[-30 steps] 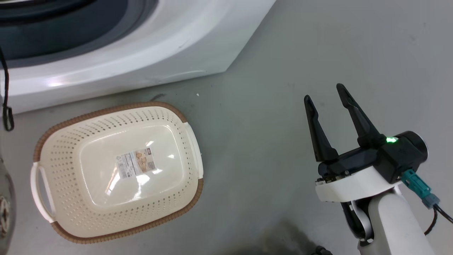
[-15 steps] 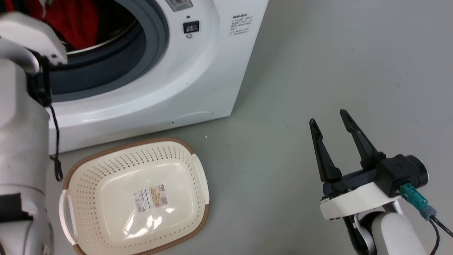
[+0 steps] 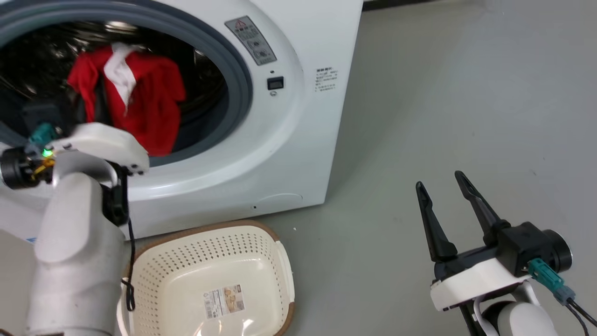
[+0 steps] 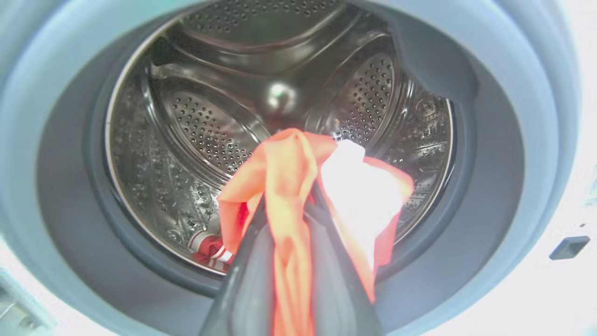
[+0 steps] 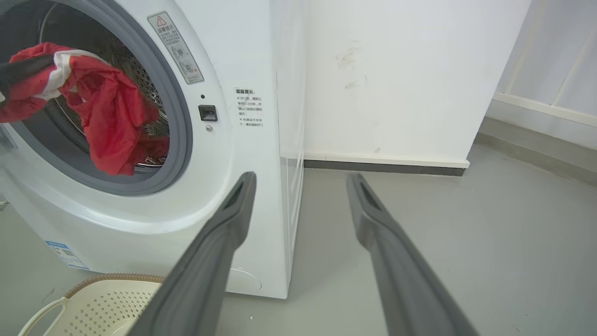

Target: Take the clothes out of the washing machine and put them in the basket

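The white washing machine (image 3: 289,140) stands with its round opening uncovered, grey gasket (image 4: 489,186) around the steel drum. My left gripper (image 4: 289,198) is shut on a red garment (image 3: 154,107) with a white patch. It hangs at the mouth of the drum, draped over the dark fingers (image 5: 23,70). A second red and white striped piece (image 4: 210,245) lies at the drum's bottom. The cream basket (image 3: 233,228) with a brown rim sits on the floor below the opening, nothing in it but a label. My right gripper (image 3: 439,179) stays open over the floor to the right.
Grey floor (image 3: 443,93) stretches to the right of the machine. A white wall (image 5: 396,70) with a dark skirting strip rises behind the machine's right side. My pale left forearm (image 3: 74,261) stands just left of the basket, with a black cable hanging from it.
The head camera has tilted upward, so the basket slid down the picture and the drum opening came into sight. My left arm now shows holding the red garment. The right gripper stays open.
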Robot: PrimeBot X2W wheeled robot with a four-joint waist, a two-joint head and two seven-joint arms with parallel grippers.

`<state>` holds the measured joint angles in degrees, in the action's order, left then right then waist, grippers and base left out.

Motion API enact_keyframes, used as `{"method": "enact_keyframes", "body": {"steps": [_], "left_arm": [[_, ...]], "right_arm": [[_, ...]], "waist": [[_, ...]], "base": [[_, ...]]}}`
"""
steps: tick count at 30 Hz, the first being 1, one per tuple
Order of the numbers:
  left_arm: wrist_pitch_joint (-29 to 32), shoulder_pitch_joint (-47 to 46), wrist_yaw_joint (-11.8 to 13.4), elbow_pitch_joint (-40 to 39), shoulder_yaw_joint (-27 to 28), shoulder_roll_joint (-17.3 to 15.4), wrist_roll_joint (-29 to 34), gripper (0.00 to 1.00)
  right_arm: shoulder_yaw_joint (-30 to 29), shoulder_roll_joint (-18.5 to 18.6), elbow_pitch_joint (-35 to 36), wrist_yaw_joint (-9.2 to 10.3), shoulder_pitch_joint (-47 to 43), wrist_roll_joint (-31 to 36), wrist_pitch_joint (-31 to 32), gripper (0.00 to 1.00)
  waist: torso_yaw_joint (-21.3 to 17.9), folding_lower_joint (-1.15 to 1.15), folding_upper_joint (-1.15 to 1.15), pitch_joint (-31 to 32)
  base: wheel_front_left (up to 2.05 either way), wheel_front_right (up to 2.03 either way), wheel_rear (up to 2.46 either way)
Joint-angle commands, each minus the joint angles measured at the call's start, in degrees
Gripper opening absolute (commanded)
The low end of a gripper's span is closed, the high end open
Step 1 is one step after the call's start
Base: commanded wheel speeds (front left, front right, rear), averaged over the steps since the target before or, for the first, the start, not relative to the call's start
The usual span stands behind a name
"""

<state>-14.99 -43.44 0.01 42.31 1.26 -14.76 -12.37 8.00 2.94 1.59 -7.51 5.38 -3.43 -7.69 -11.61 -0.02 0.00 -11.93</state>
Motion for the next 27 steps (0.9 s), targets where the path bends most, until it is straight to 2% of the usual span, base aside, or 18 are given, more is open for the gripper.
{"method": "enact_keyframes", "body": {"steps": [1, 11, 16, 23, 27], "left_arm": [[-0.28, 1.78, 0.06, -1.43, 0.12, 0.53, 0.36, 0.0], [-0.24, 12.33, -0.56, -12.42, -0.18, 4.25, 1.24, 0.0], [0.04, 18.8, 0.18, -19.43, -1.29, 5.26, 1.89, 0.0], [3.83, 29.6, 1.88, -30.48, -2.87, 6.24, 2.4, 0.0], [5.42, 35.6, 2.7, -34.15, -3.46, 7.39, 1.64, 0.0]], "right_arm": [[-0.39, -0.12, 0.57, 0.04, -1.26, 0.49, 0.32, 1.0], [-2.32, -0.12, 2.9, 0.04, -4.88, 0.97, 2.53, 1.0], [-3.01, -0.12, 3.89, 0.04, -6.52, 1.2, 3.57, 1.0], [-3.28, -0.12, 5.4, 0.04, -7.62, 1.28, 4.41, 1.0], [-2.93, -0.12, 5.98, 0.04, -7.65, 1.33, 4.59, 1.0]], "waist": [[1.74, 0.02, 0.0, 2.12], [5.71, 0.02, 0.0, 7.07], [7.26, 0.02, 0.0, 8.79], [8.66, 0.02, 0.0, 9.13], [8.81, 0.02, 0.0, 8.57]], "base": [[0.0, 0.0, 0.0], [0.0, 0.0, 0.0], [0.0, 0.0, 0.0], [0.0, 0.0, 0.0], [0.0, 0.0, 0.0]]}}
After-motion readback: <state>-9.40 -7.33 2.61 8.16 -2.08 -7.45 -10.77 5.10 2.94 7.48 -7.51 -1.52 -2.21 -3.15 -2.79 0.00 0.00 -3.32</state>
